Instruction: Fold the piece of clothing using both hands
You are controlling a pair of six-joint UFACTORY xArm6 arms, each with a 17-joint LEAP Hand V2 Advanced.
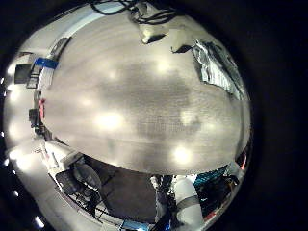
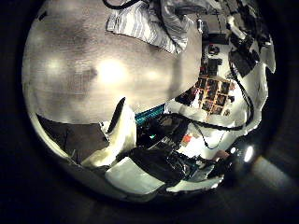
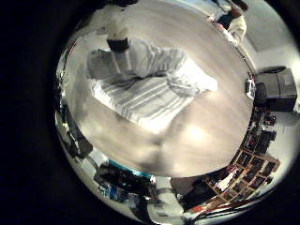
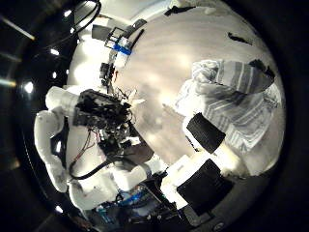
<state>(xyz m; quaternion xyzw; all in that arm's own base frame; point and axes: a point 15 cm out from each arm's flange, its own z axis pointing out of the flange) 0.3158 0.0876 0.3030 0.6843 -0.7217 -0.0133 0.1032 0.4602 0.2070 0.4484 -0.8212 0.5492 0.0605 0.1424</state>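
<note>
Left little finger side palm view: a broad wooden table top [image 1: 135, 96] fills most of the picture. At its far edge lies a small part of the striped fabric garment [image 1: 214, 65], seen small and well apart from this palm. Pale parts of a hand [image 1: 159, 31] show at the rim beside it; whose hand it is cannot be told. A white robot arm [image 1: 183, 197] stands beyond the table's near edge.

Left thumb side palm view: the same garment [image 2: 154, 23] appears at the table's [image 2: 84, 75] edge, striped and bunched, with a rumpled fold raised on one side. A white finger of the left hand [image 2: 117, 131] reaches in from the rim, straight and touching nothing; the left hand is released.

Right little finger side palm view: here the garment [image 3: 150, 80] is seen whole, which the left views do not give. It lies crumpled on the table [image 3: 187, 131], roughly in the middle, striped cloth partly doubled over itself. A dark finger part [image 3: 117, 44] sits at its far edge.

Right thumb side palm view: the garment [image 4: 232, 101] is large and close. The right hand [image 4: 208, 159], of black and white parts, reaches onto the cloth, a black fingertip [image 4: 201, 130] touching it. Whether the fingers pinch the cloth cannot be told.
</note>
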